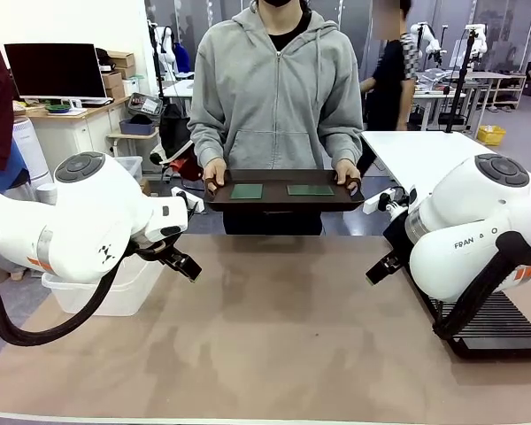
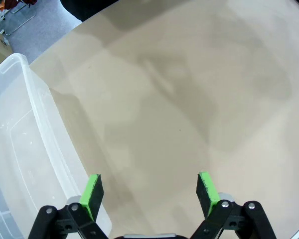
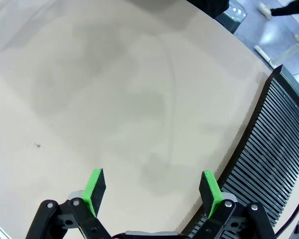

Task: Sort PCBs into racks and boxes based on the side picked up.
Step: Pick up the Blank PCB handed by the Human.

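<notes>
Nothing is sorted yet: both PCBs (image 1: 246, 190) lie on the tray (image 1: 279, 204) the person holds mid-frame, the left gripper (image 2: 149, 188) and right gripper (image 3: 152, 185) spread wide, with box (image 1: 106, 297) lower left and rack (image 1: 500, 326) lower right seemingly bare.

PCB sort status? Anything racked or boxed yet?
Done: nothing visible. The seen parts of the rack and the tub hold no board.
In hand: nothing. The left pincer and right pincer are open and empty over the table.
Left: both PCBs lie on the tray the person holds at the far side, so all picking and sorting.
</notes>
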